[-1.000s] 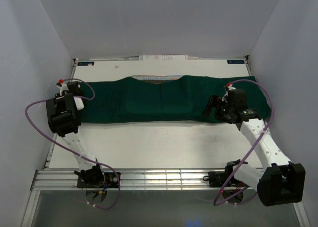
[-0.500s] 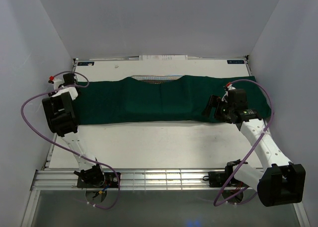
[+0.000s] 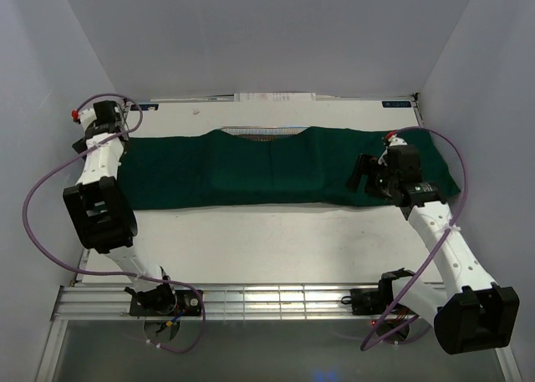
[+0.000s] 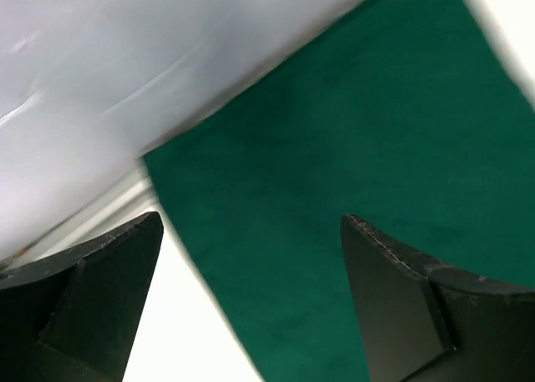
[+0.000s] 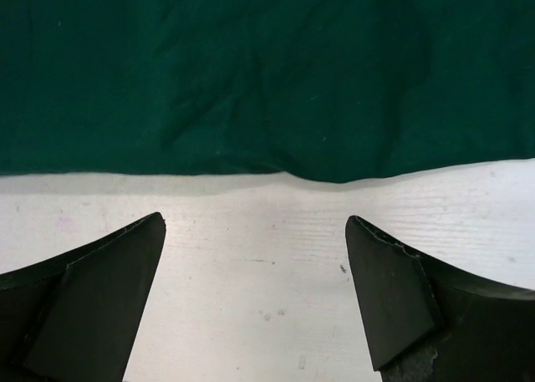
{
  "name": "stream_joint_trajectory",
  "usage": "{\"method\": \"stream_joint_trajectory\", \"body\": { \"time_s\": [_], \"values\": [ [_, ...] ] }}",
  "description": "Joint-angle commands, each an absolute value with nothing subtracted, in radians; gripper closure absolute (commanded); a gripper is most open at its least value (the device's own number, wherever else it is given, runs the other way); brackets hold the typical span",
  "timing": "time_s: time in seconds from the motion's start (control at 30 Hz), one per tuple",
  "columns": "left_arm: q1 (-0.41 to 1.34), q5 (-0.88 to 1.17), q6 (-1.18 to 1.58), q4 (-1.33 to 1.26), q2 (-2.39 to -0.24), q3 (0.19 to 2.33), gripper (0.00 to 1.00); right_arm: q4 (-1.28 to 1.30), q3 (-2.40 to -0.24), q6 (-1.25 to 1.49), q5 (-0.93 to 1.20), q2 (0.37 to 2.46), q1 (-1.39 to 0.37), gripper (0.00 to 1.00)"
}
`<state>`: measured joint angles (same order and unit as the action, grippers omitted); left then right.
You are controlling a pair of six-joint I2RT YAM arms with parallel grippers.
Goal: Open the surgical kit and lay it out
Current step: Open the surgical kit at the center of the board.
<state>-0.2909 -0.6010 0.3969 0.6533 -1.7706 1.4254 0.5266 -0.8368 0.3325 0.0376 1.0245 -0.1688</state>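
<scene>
Top external view shows the white table (image 3: 251,240) with the dark green cloth (image 3: 251,169) spread wide across it. A strip of wire-mesh tray (image 3: 263,132) shows at its far edge. Left gripper (image 4: 252,217) and right gripper (image 5: 256,218) both stand wide open and hold nothing.

surface: white table (image 3: 251,248) | on it: dark green cloth (image 3: 276,177) spread across far half

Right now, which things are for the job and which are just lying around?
For the job: cloth; tray, peeking out behind it; left claw and right claw, both open.
Just there: purple cables; white thing at the very back.
</scene>
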Motion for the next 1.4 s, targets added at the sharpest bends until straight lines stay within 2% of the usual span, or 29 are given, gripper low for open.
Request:
{"method": "stream_joint_trajectory", "body": {
  "time_s": [0.0,0.17,0.4,0.77,1.37],
  "values": [
    [-0.279,-0.413,0.455,0.664,-1.761,1.492,0.02,0.526,-0.946,0.318,-0.101,1.060,-0.172,0.06],
    [-0.276,-0.304,0.517,0.661,-1.914,1.597,0.04,0.535,-1.035,0.348,-0.213,1.164,-0.164,0.06],
    [-0.261,-0.268,0.592,0.629,-2.066,1.669,0.11,0.534,-1.126,0.374,-0.273,1.321,-0.140,0.04],
    [-0.250,-0.360,0.641,0.603,-2.132,1.672,0.12,0.503,-1.146,0.361,-0.244,1.419,-0.121,0.04],
    [-0.249,-0.518,0.597,0.609,-2.195,1.643,0.13,0.451,-1.108,0.360,-0.230,1.447,-0.071,0.04]
  ]
}}
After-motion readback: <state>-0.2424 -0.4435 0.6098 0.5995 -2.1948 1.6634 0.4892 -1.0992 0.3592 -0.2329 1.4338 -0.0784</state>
